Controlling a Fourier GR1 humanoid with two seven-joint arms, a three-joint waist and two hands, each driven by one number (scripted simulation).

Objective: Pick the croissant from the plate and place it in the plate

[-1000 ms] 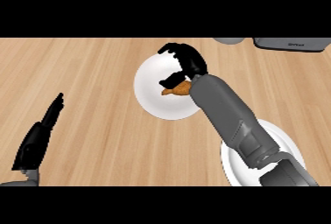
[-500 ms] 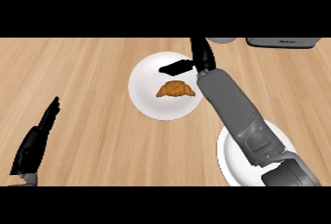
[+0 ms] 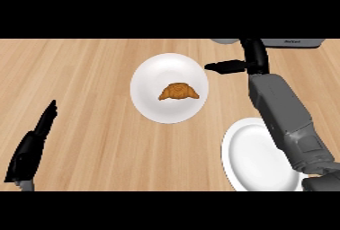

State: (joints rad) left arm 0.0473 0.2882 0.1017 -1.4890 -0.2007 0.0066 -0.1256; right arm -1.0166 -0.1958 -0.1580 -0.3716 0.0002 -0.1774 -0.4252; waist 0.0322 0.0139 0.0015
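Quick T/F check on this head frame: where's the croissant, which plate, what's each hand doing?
1. The croissant lies on the upper plate. True.
2. The right hand is curled round the croissant. False: it is open, to the right of that plate, apart from the croissant.
3. The lower plate at the right holds the croissant. False: nothing lies on its visible part; the right forearm crosses over it.
4. The left hand rests open near the lower left edge. True.
5. The croissant lies on the bare wooden counter. False: it is on the upper plate.
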